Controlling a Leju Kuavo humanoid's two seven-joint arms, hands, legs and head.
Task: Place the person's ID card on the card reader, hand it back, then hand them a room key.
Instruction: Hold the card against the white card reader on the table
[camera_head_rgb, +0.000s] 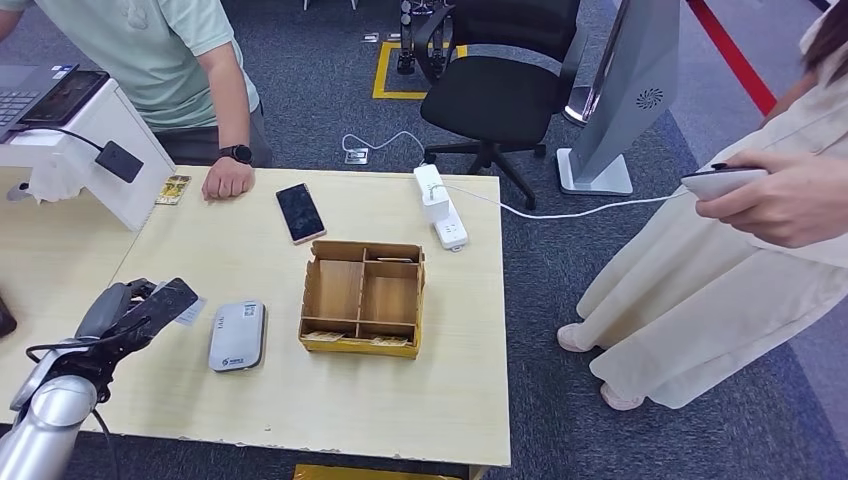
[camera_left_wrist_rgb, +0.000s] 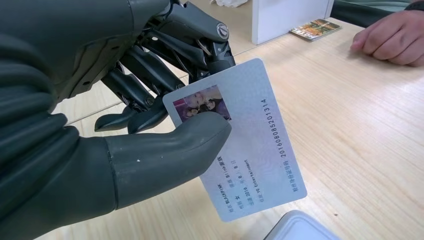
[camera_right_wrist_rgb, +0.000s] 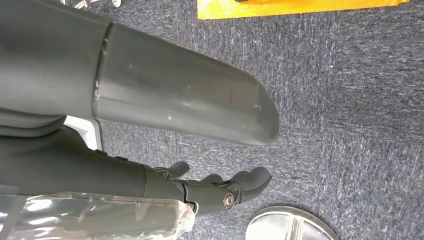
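Note:
My left hand hovers over the table's left part, just left of the grey card reader. It pinches the pale ID card between thumb and fingers; the card shows a photo and printed numbers. A white edge of the ID card pokes out past the hand. A corner of the card reader lies just below the card. The person in a green shirt rests a hand on the table's far edge. My right hand hangs over the carpet, fingers apart, holding nothing.
A wooden compartment box with cards in its front slots stands mid-table. A phone, a power strip and a white stand lie further back. A second person stands at the right holding a phone.

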